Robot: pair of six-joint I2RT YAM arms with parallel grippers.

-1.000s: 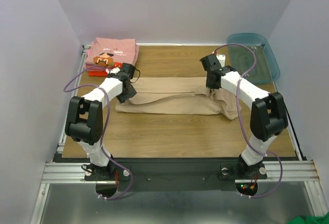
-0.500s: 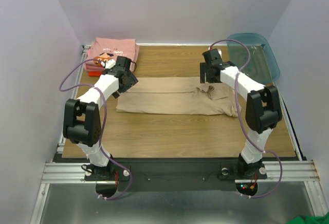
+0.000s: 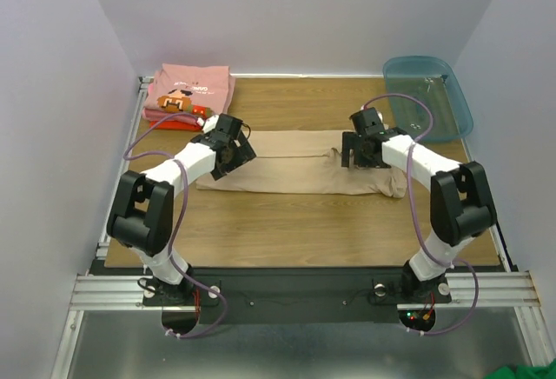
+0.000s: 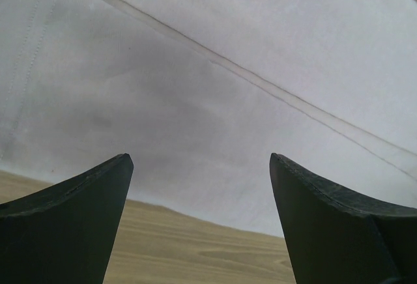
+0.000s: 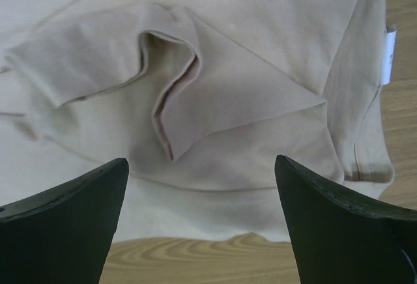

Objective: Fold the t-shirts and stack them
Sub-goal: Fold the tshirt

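Note:
A tan t-shirt lies folded into a long strip across the middle of the wooden table. My left gripper hovers open over its left end, where plain cloth fills the wrist view. My right gripper hangs open over the right end, above a folded-in sleeve and the collar tag. Neither gripper holds anything. A folded pink t-shirt with a cartoon face rests on a red-orange t-shirt at the back left corner.
A teal translucent plastic bin sits at the back right corner. Purple cables loop off both arms. Metal rails edge the table on its left and right sides.
Both grippers let go of the tan shirt and opened wide. The cloth dropped flat into a strip, and both grippers now sit low over its two ends.

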